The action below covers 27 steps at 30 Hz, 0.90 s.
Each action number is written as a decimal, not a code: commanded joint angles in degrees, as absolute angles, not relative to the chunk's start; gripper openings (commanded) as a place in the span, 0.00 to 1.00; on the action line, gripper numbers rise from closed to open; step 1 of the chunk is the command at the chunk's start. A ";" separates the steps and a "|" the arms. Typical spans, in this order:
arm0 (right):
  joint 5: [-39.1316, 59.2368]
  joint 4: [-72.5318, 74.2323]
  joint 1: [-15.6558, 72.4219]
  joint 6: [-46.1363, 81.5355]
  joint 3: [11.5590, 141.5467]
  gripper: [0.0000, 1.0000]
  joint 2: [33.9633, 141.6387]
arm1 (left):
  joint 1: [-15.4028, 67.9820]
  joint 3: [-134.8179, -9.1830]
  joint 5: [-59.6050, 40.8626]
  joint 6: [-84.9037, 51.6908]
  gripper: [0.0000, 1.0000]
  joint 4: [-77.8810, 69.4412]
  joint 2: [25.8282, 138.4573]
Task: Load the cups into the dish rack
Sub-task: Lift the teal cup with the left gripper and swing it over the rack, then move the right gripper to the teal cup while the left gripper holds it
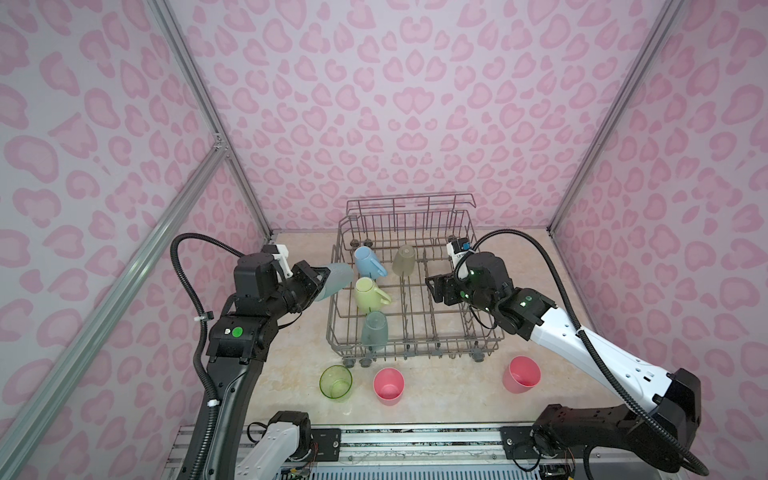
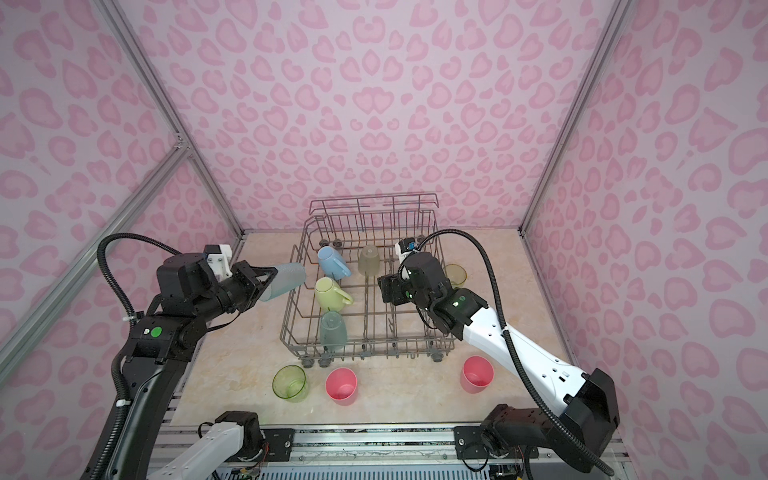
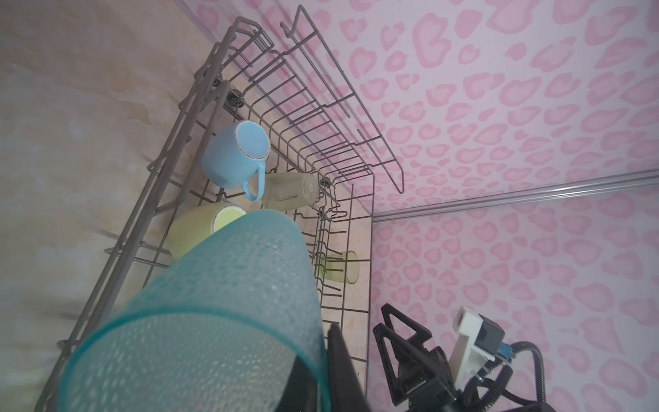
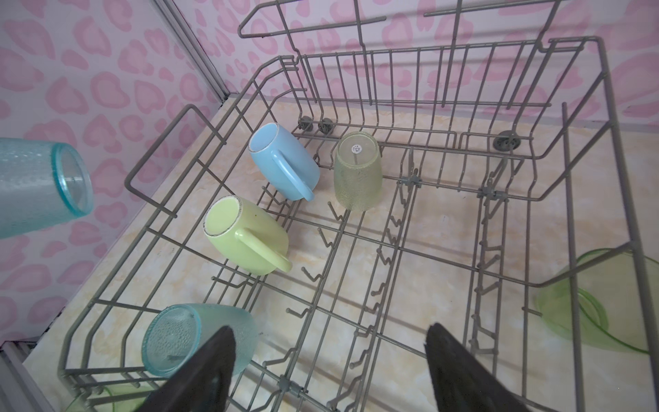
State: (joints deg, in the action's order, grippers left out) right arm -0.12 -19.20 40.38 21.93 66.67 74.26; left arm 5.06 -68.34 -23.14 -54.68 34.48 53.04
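The grey wire dish rack [image 1: 436,345] [image 2: 374,345] stands mid-table. My left gripper [image 1: 322,283] [image 2: 268,283] [image 3: 317,374] is shut on a teal cup [image 1: 338,276] [image 2: 286,278] [image 3: 228,303] [image 4: 39,185], held on its side over the rack's left wall. My right gripper [image 1: 432,286] [image 2: 384,286] [image 4: 330,331] hangs open and empty above the rack's right half. Upside down in the rack are a blue mug [image 1: 370,262] [image 4: 285,160], a yellow mug [image 1: 370,293] [image 4: 246,235], a second teal cup [image 1: 374,328] and a beige cup [image 1: 403,259].
In front of the rack stand a lime-green cup [image 1: 336,382] and two pink cups [image 1: 388,385] [image 1: 521,374]. Another lime-green cup [image 2: 455,274] [image 4: 606,296] sits by the rack's right wall, behind my right arm. Pink walls close in three sides.
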 commanded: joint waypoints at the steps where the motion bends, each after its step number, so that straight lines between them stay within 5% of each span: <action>1: 1.04 -18.50 40.38 25.79 67.45 0.83 74.05 | 5.69 -67.31 -26.16 -56.15 0.03 27.14 52.02; 27: 10.22 -8.76 31.76 45.53 69.76 0.83 77.47 | 14.96 -59.80 -37.53 -61.23 0.03 -7.27 62.47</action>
State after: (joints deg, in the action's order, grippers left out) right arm 6.98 -13.23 32.51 40.38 69.54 76.97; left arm 14.37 -60.07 -35.97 -60.47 1.17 61.14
